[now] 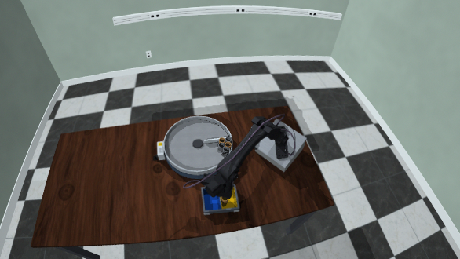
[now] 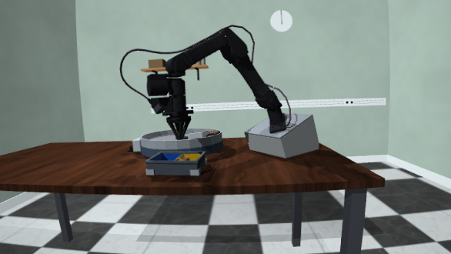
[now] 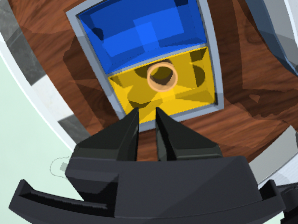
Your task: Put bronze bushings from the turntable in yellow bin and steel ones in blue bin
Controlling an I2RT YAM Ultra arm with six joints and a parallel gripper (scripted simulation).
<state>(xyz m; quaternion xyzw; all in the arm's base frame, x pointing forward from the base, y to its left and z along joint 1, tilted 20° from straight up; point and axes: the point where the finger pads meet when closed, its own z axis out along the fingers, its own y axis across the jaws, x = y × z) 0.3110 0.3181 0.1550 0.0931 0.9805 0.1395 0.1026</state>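
My gripper hangs above the two-part bin, its fingers nearly together with nothing between them; in the side view it is well above the bin. A bronze bushing lies in the yellow bin, near the divider. The blue bin beside it looks empty. In the overhead view the grey turntable holds a small cluster of bronze and steel bushings at its right rim. My arm hides only the top part of the bin there.
The arm's grey base block stands at the right of the wooden table. A small white box sits against the turntable's left side. The bin stands near the table's front edge.
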